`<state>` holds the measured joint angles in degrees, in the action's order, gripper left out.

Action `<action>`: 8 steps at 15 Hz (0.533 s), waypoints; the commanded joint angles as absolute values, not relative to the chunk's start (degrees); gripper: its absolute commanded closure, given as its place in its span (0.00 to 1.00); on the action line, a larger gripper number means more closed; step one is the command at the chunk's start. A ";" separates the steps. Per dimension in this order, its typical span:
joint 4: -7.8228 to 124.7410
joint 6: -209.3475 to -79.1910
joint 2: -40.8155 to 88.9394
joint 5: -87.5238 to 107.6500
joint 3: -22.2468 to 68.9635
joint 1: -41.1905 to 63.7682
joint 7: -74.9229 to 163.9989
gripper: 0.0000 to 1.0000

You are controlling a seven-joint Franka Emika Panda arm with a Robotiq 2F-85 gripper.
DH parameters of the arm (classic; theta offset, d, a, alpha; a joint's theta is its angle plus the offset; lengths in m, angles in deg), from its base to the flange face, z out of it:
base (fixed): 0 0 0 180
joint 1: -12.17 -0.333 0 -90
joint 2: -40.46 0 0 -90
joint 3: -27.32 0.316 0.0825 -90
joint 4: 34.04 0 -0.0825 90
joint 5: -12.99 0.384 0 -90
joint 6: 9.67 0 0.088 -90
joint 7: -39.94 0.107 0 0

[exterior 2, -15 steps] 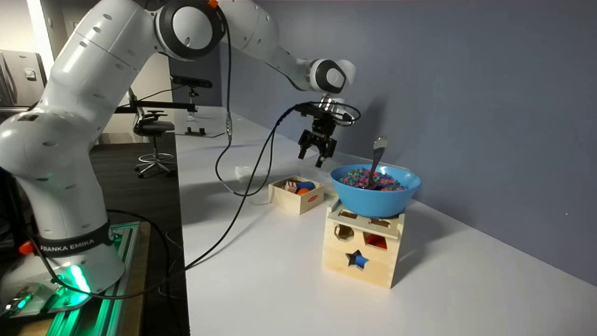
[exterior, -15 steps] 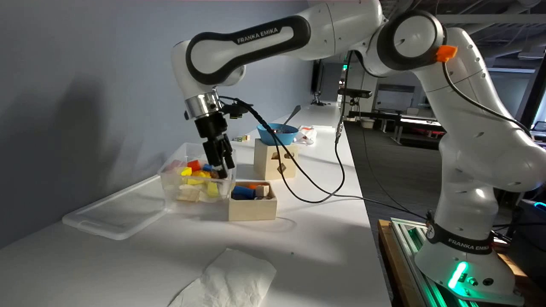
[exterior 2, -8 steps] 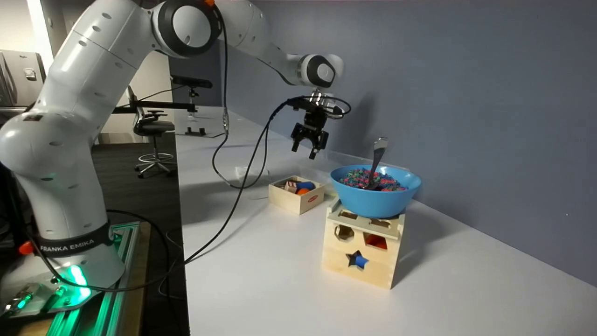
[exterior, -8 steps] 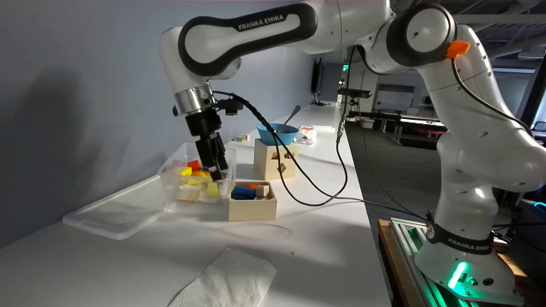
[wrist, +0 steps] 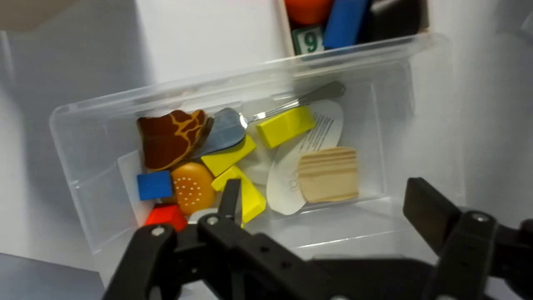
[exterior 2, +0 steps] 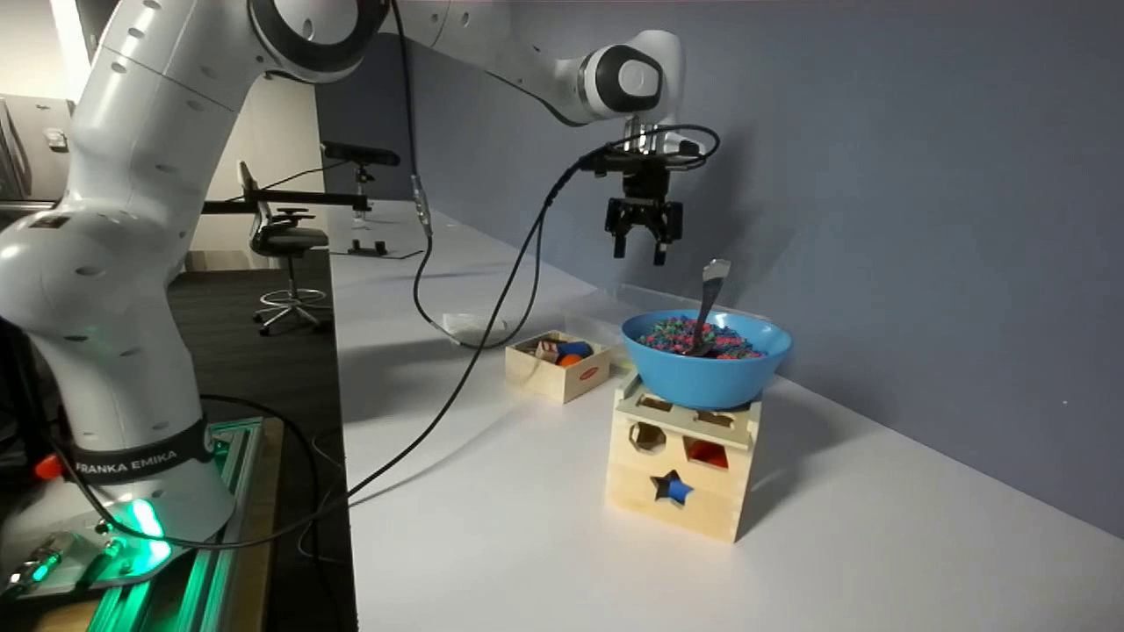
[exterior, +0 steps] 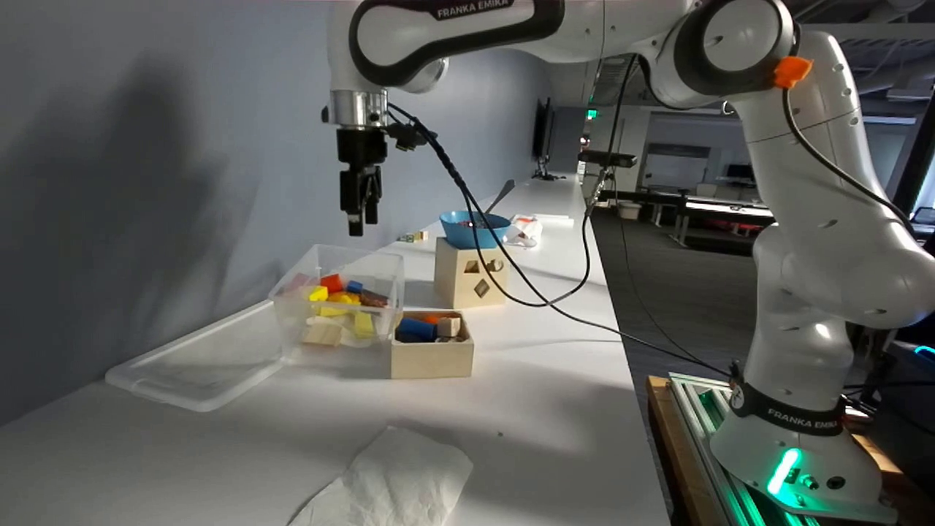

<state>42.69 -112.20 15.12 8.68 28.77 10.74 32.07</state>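
Writing: "FRANKA EMIKA" on forearm, again on base collar. Green "9" on number block in wooden box, which sits just beside clear bin, arm-base side. Red label on box end, too sm. to read. White oval card in bin: several printed lines, illegible.

Gripper: jaws wide apart, tips straight down, hanging over bin, above its rim.

Bin: on white counter, nr wall. Long axis approx. L–R in wrist view, R end a bit higher.

In bin: metal spatula, blade twd bin's L end, handle up-R, long axis slightly off bin's. Card's long axis roughly crosswise to bin; striped wood block overlaps it, bin's R half. Yellow blocks mid-bin. Bin's L end: brown meat-shaped pc, orange bun w/ white dots, blue block, red block.

Clear lid flat beside bin. Shape sorter w/ blue bowl on top, nr bin, both exterior views.
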 commanded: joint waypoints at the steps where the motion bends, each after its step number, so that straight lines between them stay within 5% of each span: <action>1: 45.40 -122.29 11.80 7.35 28.11 10.44 34.28 0.00; 8: 45.13 -123.45 9.12 5.16 27.25 9.18 35.66 0.00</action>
<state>45.21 -123.56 9.34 7.89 27.98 10.60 34.55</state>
